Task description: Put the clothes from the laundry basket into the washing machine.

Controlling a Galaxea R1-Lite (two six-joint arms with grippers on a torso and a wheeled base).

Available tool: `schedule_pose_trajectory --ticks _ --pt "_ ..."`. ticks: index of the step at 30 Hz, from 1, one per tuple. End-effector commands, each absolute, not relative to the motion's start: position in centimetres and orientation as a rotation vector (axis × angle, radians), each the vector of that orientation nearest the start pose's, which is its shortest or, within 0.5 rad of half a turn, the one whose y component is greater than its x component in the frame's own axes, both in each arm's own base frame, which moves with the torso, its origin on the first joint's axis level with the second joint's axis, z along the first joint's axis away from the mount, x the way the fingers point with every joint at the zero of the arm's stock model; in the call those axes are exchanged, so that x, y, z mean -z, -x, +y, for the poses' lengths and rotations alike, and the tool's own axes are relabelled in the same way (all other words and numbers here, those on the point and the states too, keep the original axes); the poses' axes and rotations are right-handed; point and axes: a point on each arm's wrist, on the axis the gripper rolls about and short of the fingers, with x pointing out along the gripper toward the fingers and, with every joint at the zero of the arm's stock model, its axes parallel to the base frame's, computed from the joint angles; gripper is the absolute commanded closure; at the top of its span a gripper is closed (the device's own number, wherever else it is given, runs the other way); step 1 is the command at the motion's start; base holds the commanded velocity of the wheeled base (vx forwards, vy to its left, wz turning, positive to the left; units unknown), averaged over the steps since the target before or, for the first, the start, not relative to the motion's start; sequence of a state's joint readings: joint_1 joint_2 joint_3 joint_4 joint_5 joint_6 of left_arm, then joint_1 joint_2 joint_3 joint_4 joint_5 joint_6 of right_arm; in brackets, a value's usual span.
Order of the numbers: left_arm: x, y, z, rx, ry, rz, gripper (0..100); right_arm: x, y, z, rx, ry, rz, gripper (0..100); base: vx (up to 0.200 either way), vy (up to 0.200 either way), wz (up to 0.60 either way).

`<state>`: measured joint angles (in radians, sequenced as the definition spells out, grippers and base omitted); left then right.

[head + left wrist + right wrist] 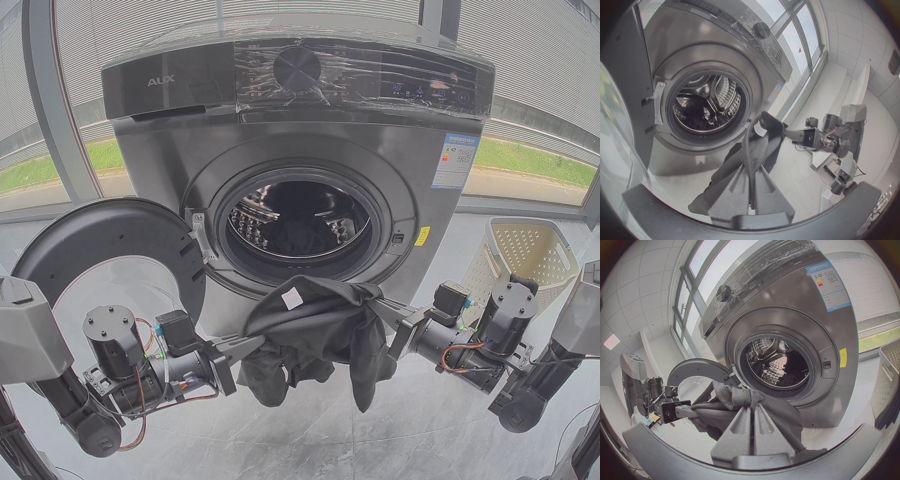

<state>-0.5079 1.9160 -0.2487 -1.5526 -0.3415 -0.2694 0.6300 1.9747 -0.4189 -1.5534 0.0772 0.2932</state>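
A dark garment hangs stretched between my two grippers just below and in front of the washing machine opening. My left gripper is shut on its left edge, seen up close as the left gripper pinching the garment. My right gripper is shut on its right edge; close up, the right gripper clamps bunched garment cloth. The drum holds dark clothing. A white tag shows on the garment.
The round door stands swung open to the left, close behind my left arm. A beige perforated laundry basket sits on the floor to the right of the machine, behind my right arm. Pale tiled floor lies below the garment.
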Motion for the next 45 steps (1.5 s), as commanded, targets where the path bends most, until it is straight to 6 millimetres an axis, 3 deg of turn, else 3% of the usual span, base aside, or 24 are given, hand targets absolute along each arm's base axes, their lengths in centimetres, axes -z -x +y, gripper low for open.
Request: schedule_pose_trajectory --ticks 1,6,21,22,33,45 --pt "-9.7 -24.3 -13.0 0.777 0.247 0.164 100 -10.4 -24.2 17.6 -0.696 -0.283 0.088 100 0.0 0.0 0.0" --pt "-10.5 -24.2 -12.8 0.769 0.25 0.131 100 -10.7 -24.2 17.9 -0.704 -0.285 0.077 100 0.0 0.0 0.0" --pt "-9.1 -23.9 -12.7 0.777 0.207 0.18 100 -11.0 -24.3 18.2 -0.711 -0.289 0.063 100 0.0 0.0 0.0" --pt "-9.0 -23.9 -12.8 0.777 0.205 0.184 0 -11.0 -24.3 18.3 -0.713 -0.29 0.061 100 0.0 0.0 0.0" --pt "-8.1 -24.2 -12.9 0.772 0.209 0.218 0 -11.1 -23.9 18.6 -0.718 -0.291 0.059 100 0.0 0.0 0.0" --pt "-5.3 -23.5 -13.3 0.804 0.182 0.345 0 -11.5 -24.0 18.8 -0.713 -0.295 0.041 100 0.0 0.0 0.0"
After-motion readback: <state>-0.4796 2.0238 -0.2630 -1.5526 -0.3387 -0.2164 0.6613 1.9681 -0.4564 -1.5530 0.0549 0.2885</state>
